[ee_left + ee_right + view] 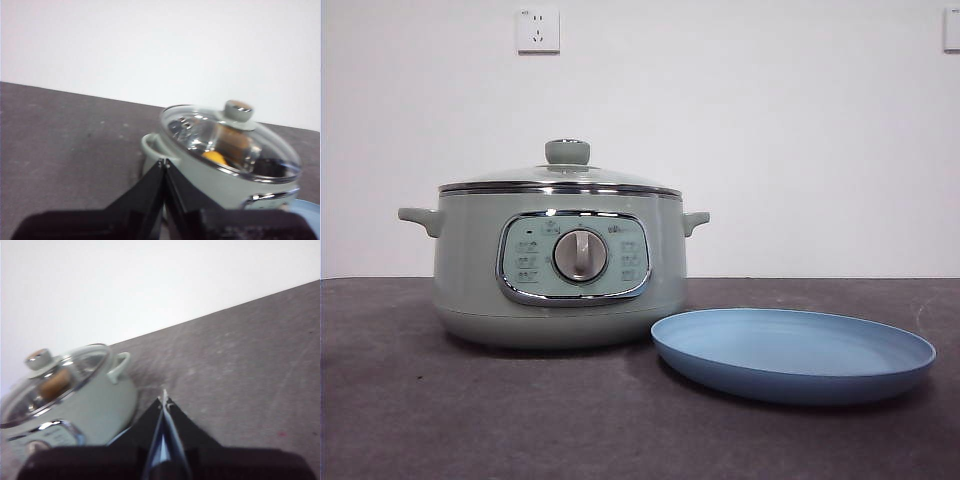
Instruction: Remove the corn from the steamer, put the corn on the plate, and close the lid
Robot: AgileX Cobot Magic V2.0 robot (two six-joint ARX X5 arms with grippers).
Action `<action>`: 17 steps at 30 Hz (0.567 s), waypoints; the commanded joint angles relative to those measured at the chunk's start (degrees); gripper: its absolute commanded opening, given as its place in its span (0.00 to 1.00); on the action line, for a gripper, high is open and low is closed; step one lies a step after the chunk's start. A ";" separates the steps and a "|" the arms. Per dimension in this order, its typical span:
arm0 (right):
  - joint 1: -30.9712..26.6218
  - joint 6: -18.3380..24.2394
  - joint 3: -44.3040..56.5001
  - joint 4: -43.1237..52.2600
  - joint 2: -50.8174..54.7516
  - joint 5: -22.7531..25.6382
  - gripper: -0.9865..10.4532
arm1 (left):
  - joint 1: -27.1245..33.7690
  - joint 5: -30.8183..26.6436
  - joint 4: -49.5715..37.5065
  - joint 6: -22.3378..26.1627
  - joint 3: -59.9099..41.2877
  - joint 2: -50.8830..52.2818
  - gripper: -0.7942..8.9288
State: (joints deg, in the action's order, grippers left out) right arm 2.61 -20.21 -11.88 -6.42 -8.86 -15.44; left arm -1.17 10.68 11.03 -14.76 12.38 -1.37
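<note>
Zero steps done so far, as far as I can judge. The lid (560,180) sits flat on the steamer (556,275), its green knob poking up at the top center of the pot in the front view. The plate (793,352) lies at the lower right of that frame, just beside the pot's base and tipped up a bit on the pot side. It's bare: nothing on it at all.

Now the containers. Through the glass in my left wrist view I can make out the corn (215,158) as a yellow-orange blob inside the pot, sitting under the lid a little below the knob in the frame. It's blurry and the glass throws reflections, so I can't say how it lies in there. Beyond the corn I can't tell what else is inside.

My left claw (164,162) has its jaws pressed together to a point, holding nothing, and it's off the pot near the side handle. My right claw (163,399) is the same story: jaws pinched together, empty, over bare table (250,355) to the side of the pot's other handle. Neither one shows up in the front view.

So everything's left: lid off, corn out and onto the plate, lid back on.
</note>
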 commanded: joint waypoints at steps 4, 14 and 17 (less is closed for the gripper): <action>0.11 1.03 -9.14 -0.20 -10.27 -7.96 0.08 | 0.15 4.31 5.53 -0.39 8.13 -4.15 0.07; 0.22 10.51 -31.08 -12.09 -28.50 -24.87 0.08 | 0.13 13.68 14.88 1.51 23.58 -17.66 0.07; 0.94 16.04 -37.83 -20.00 -32.87 -27.15 0.08 | 0.13 17.57 17.44 2.49 27.93 -22.29 0.07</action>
State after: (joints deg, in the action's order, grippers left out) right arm 3.27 -9.10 -48.01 -24.32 -40.97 -42.02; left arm -1.17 27.38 28.32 -13.69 39.70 -22.90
